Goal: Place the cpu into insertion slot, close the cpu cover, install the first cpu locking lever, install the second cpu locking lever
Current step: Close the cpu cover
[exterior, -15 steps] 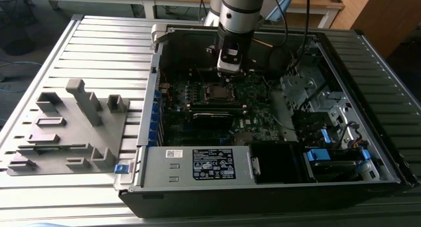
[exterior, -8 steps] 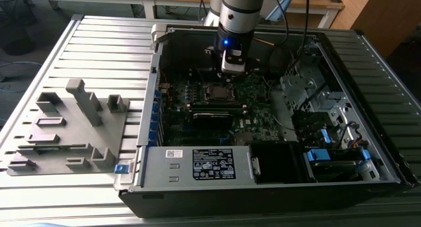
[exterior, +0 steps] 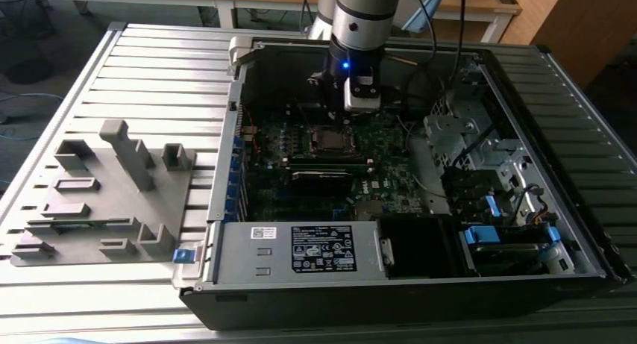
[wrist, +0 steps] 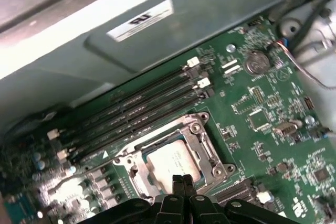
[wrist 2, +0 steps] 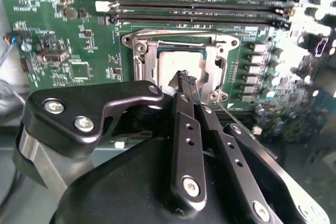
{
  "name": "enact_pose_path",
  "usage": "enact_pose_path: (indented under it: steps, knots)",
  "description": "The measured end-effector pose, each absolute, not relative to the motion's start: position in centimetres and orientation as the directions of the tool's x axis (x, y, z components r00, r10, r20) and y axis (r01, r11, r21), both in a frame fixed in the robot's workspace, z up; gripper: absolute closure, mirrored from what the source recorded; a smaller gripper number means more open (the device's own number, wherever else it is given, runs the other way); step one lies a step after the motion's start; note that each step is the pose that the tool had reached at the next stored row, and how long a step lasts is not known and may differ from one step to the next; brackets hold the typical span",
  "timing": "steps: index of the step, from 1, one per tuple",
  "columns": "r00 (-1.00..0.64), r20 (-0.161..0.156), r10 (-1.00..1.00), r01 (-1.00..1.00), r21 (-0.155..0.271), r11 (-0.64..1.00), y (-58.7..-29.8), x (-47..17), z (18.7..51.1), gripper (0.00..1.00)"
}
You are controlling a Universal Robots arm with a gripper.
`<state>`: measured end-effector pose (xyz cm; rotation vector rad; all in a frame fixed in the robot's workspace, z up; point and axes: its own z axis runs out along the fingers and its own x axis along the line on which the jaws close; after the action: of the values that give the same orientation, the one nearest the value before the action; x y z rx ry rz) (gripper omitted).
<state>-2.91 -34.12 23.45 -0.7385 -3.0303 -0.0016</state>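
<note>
The cpu (wrist: 168, 161) lies seated under the lowered cpu cover (wrist: 209, 146), just beyond the tips of the closed, empty gripper (wrist: 182, 180); the two levers look unlatched, though I cannot be sure.

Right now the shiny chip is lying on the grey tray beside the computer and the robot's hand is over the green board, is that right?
No. The chip is not on the grey tray; it sits on the green board, with a metal frame over its edges, as both wrist views show. The hand is over the green board.
</note>
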Motion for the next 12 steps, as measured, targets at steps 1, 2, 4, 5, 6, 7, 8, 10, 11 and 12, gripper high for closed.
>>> enact_pose_path:
  steps: [1,2,4,5,6,7,8,10,11,12]
  knots:
    - [-0.896,0.022,0.443,0.443,-0.004,0.896,-34.12,-2.91,23.45,0.89]
    - [-0.904,0.022,0.427,0.427,-0.004,0.904,-34.12,-2.91,23.45,0.89]
    - [-0.919,0.022,0.394,0.394,-0.004,0.919,-34.12,-2.91,23.44,0.89]
    - [-0.926,0.022,0.377,0.377,-0.005,0.926,-34.12,-2.91,23.44,0.89]
    - [-0.932,0.022,0.361,0.361,-0.005,0.933,-34.12,-2.91,23.44,0.89]
    - [-0.939,0.022,0.344,0.344,-0.004,0.939,-34.12,-2.91,23.43,0.89]
    - [-0.945,0.022,0.326,0.326,-0.004,0.946,-34.12,-2.91,23.43,0.89]
    - [-0.956,0.022,0.291,0.291,-0.004,0.957,-34.12,-2.91,23.42,0.89]
    - [-0.961,0.022,0.274,0.274,-0.004,0.962,-34.12,-2.91,23.41,0.89]
    - [-0.966,0.022,0.257,0.257,-0.004,0.966,-34.12,-2.91,23.41,0.89]
